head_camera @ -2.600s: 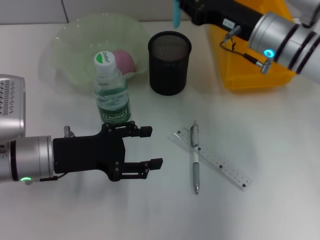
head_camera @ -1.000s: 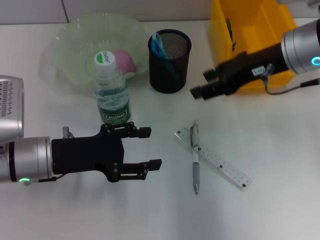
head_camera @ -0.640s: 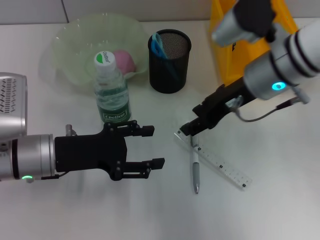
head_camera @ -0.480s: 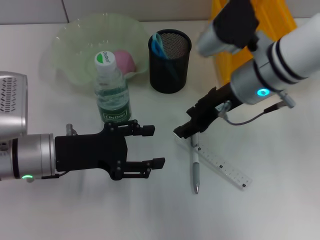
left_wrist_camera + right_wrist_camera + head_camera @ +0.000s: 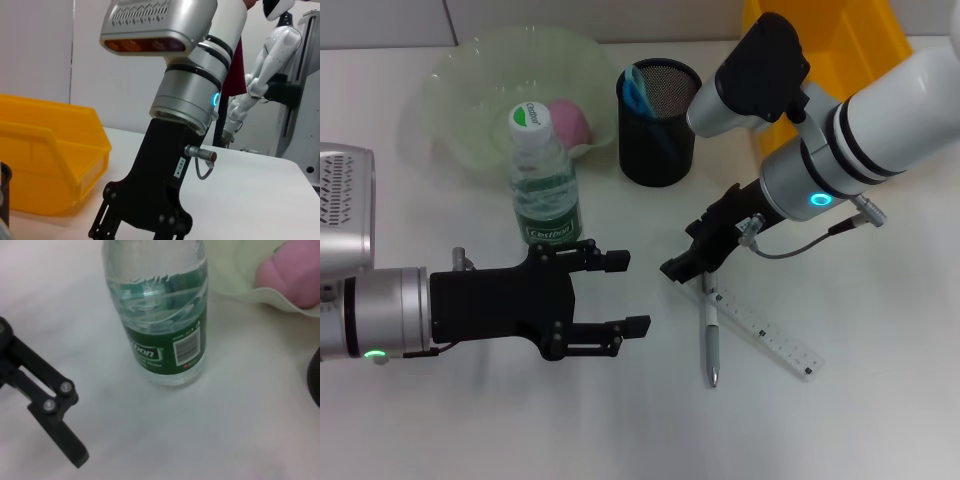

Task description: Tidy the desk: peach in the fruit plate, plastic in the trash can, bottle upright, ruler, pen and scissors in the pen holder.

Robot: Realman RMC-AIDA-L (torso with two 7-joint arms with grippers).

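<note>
right gripper [image 5: 686, 262] over pen [image 5: 710, 322], ruler [image 5: 760, 331].

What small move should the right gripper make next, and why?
Probably lower the right gripper a little onto the ruler and close. It hangs at the ruler's upper end, the pen lies across the ruler, and both are outside the pen holder.
</note>
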